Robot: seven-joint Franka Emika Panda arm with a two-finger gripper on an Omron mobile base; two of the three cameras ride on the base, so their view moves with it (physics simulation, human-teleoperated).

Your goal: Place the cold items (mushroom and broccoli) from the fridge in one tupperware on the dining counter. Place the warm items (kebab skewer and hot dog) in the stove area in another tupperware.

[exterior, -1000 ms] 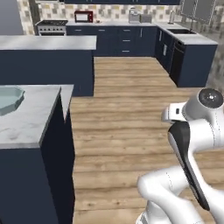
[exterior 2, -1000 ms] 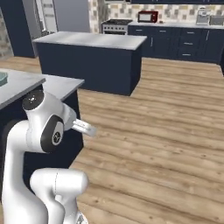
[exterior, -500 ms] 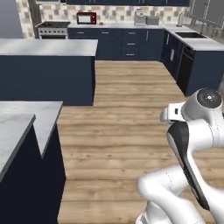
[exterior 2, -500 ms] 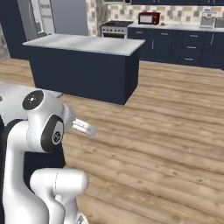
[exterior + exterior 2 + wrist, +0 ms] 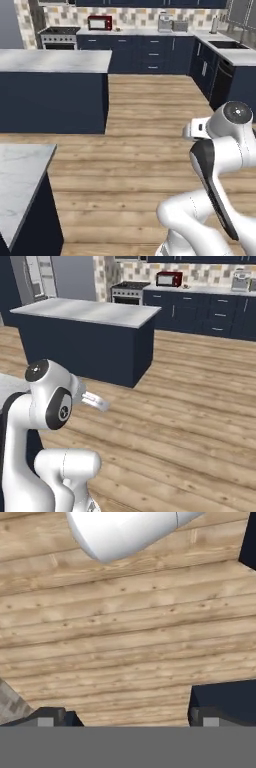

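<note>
The gripper (image 5: 127,719) hangs released and empty, pointing down at bare wood floor (image 5: 125,642), while the stove (image 5: 59,36), where the warm items should lie, stands well apart across the room, food too distant to discern.

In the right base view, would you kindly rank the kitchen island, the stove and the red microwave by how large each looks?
1. Kitchen island: by far the largest, though it stands nearest the camera.
2. Stove: clearly smaller, against the back wall.
3. Red microwave: smallest, on the back counter right of the stove.
</note>
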